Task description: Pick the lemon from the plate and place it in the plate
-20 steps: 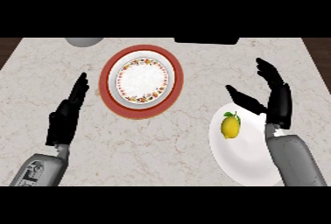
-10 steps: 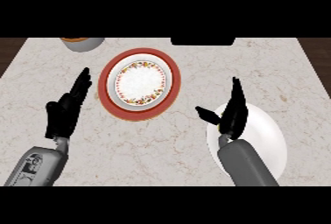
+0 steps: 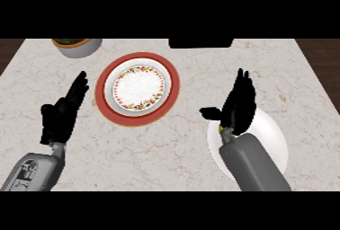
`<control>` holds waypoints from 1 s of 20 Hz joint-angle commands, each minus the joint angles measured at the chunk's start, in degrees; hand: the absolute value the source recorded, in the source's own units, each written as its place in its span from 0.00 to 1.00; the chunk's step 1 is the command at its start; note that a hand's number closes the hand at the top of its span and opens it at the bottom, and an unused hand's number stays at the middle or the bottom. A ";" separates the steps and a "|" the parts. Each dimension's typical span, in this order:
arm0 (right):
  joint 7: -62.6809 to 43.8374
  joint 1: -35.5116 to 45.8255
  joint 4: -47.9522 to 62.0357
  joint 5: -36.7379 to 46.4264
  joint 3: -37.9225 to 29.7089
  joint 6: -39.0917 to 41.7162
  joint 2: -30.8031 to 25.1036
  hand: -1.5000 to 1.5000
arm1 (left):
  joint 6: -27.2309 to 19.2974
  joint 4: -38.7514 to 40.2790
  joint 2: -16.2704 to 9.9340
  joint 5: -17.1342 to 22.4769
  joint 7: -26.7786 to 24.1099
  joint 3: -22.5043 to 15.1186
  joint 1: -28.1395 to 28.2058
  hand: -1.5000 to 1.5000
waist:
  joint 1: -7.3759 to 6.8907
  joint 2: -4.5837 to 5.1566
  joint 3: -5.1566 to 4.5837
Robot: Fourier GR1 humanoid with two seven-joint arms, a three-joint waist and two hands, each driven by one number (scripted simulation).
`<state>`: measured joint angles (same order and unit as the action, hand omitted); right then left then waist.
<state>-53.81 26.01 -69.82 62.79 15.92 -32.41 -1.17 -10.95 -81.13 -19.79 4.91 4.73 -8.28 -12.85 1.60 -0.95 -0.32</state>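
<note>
Shifted slightly since half a second ago: right hand (image 3: 235,105) a little further over the white plate (image 3: 272,134), more of a grey bowl (image 3: 78,46) showing at the counter's far left corner. Fingers straight and pointing away, thumb stuck out to the left, nothing pinched. Lemon (image 3: 225,131) almost wholly hidden, only a sliver of yellow peeking beside the wrist at the white plate's left edge. Left hand (image 3: 63,112) open too, fingers straight, resting at the view's left. Red-rimmed plate (image 3: 137,87) with a flowered inner ring lying between the two hands, towards the back of the marble counter (image 3: 166,143). Dark object (image 3: 199,43) at the far edge.
</note>
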 commanded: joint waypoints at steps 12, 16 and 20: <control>-25.20 5.37 -16.24 -6.44 -5.90 40.04 1.15 0.00 | 1.33 1.45 0.92 -0.40 -0.98 0.88 -1.66 0.50 | -0.59 0.67 0.23; -24.11 3.06 -17.30 -7.25 -6.82 41.31 1.15 0.00 | 1.97 1.80 0.91 -0.85 -1.31 1.34 -1.52 0.50 | -1.05 0.81 0.27; -21.99 1.45 -13.48 -8.46 -8.32 42.76 1.16 0.00 | -1.20 2.63 3.86 -3.16 0.40 -0.02 -4.06 0.50 | -0.96 0.93 0.29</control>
<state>-66.94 27.15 -84.23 55.34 8.70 3.35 -0.32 -10.21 -80.03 -17.81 3.47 4.38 -7.76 -14.51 0.51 -0.17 -0.06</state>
